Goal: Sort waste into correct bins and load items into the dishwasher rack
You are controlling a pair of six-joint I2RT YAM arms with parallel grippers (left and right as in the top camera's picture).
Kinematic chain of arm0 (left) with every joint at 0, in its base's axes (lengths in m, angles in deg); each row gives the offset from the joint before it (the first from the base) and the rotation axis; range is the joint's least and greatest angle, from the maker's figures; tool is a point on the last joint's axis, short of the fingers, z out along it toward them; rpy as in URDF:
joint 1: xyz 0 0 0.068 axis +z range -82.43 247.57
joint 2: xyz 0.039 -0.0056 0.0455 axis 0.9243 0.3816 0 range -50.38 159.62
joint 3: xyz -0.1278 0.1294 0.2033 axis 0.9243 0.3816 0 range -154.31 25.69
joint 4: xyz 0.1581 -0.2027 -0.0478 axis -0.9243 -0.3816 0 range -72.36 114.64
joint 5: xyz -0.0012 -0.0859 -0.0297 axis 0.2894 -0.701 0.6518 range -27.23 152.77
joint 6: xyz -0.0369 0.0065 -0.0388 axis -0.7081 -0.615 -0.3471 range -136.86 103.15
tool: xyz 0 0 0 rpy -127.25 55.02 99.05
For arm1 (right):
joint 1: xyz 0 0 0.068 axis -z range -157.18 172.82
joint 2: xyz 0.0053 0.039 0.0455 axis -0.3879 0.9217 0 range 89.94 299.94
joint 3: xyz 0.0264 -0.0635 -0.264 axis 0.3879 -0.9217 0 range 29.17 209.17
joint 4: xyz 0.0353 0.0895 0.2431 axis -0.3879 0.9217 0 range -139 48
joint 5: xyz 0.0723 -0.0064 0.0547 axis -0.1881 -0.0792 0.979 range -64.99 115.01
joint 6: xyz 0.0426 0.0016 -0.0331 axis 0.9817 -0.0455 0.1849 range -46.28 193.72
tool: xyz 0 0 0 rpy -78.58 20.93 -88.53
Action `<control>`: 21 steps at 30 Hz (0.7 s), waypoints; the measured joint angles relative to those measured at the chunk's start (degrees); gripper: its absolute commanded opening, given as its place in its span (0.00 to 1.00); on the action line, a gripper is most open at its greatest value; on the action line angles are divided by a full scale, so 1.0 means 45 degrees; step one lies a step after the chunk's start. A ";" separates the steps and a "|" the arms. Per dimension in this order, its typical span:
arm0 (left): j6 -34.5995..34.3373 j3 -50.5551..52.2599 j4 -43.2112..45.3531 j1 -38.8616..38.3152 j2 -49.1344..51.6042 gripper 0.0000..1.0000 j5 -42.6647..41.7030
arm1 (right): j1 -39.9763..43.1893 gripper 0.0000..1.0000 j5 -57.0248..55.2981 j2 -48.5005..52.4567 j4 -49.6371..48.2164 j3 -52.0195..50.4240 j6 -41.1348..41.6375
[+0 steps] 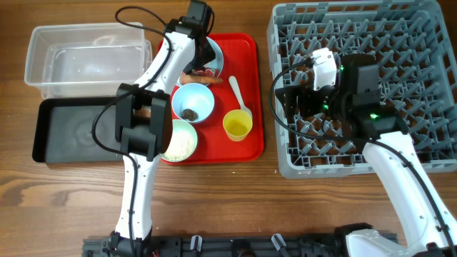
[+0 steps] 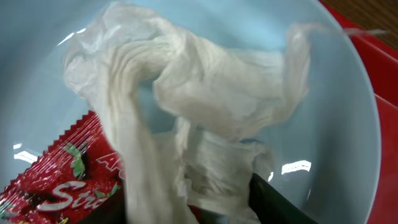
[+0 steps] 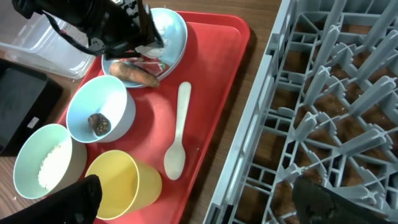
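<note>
Overhead, the left gripper (image 1: 203, 43) is down over the blue plate (image 1: 216, 58) on the red tray (image 1: 246, 43). From the left wrist, crumpled white paper (image 2: 205, 93) lies against one finger (image 2: 277, 205) (whether it's pinched, I can't tell), with the red wrapper (image 2: 56, 180) beside it. From the right wrist, the right gripper (image 3: 199, 190) gapes wide at the rack (image 3: 323, 93) edge.

Colours here
White crumpled paper (image 2: 205, 106) and red wrapper (image 2: 56, 180) with white lettering ahead of the left gripper's (image 2: 186, 211) jaws, pale blue plate (image 2: 336, 124), yellow cup (image 1: 237, 126), grey rack (image 1: 428, 43)

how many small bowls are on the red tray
2. The crumb bowl sits mid-tray on the red tray, left of the yellow cup; the rice bowl sits at its near-left corner. None looks hidden.
</note>
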 measured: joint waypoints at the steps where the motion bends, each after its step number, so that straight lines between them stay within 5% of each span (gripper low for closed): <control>1: -0.0039 0.0000 0.0005 0.0000 0.0005 0.04 0.0044 | 0.0000 1.00 0.0000 0.0000 0.0005 0.0000 0.0078; 11: 0.1243 -0.0189 -0.0520 0.0063 -0.0330 0.04 0.0078 | 0.0000 1.00 0.0000 0.0000 0.0005 0.0000 0.0510; 21: 0.1783 -0.0937 -0.1404 0.2089 -0.5731 0.04 0.0359 | 0.0000 1.00 0.0000 0.0000 0.0010 0.0000 0.0549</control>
